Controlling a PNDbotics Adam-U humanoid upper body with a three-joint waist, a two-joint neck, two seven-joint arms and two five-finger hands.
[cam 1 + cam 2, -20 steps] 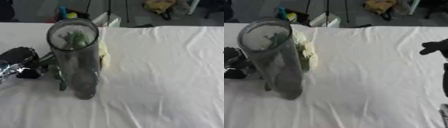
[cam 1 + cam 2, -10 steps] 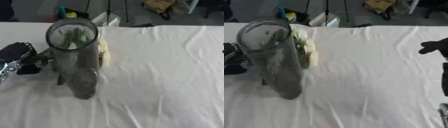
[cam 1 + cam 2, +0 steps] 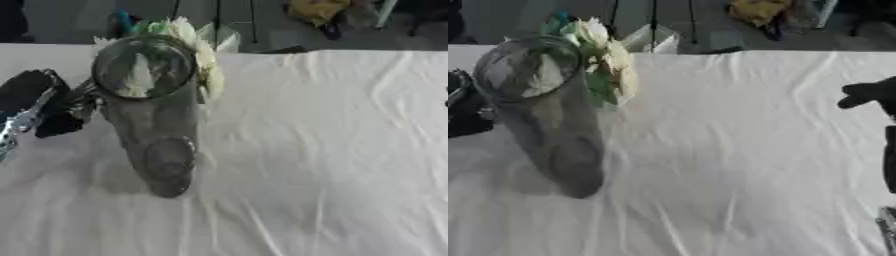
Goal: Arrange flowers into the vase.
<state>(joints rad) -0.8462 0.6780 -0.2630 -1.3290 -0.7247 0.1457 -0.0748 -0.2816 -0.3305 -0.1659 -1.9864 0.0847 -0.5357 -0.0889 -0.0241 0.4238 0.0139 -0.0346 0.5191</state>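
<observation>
My left hand (image 3: 39,102) is at the table's (image 3: 332,150) left edge, fingers curled on the stems I think. The pale flowers (image 3: 605,60) sit behind the glass vase, not really inside yet. Right hand (image 3: 870,94) idles at the right edge; can't tell its fingers.

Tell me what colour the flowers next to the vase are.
The flowers are pale cream-white with green leaves, seen best in the right eye view.
</observation>
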